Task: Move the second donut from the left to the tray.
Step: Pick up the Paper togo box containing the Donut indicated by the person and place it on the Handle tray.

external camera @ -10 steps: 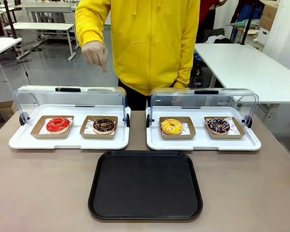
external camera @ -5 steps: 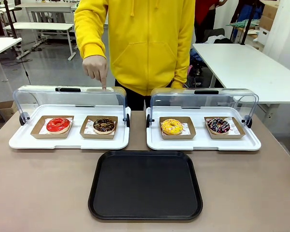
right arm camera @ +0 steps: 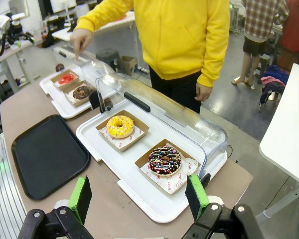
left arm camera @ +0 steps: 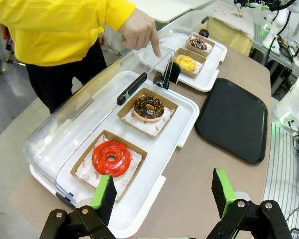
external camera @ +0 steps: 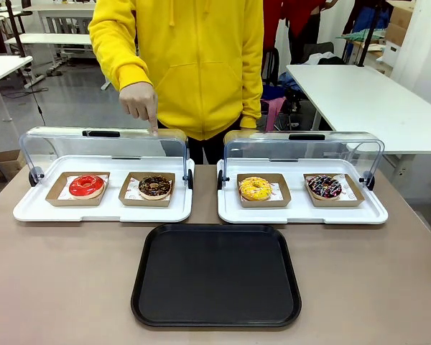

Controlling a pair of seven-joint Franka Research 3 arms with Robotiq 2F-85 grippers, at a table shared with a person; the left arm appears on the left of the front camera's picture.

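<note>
The left pincer point(left arm camera: 164, 191) is hanging released, jaws wide, grasping nothing. Ahead of it, just past the red-glazed donut point(left arm camera: 111, 158), the chocolate donut point(left arm camera: 149, 107) is sitting in its cardboard holder point(left arm camera: 170, 104); a person's hand point(left arm camera: 139, 30) is pointing beyond. The black tray point(left arm camera: 234, 119) is lying ahead to its right. The right pincer point(right arm camera: 139, 196) is gaping empty too. The donut is probably light, soft and sticky-glazed: gripping the stiff holder's rim seems safest.

The person point(external camera: 179, 65) is cut off above the shoulders.
</note>
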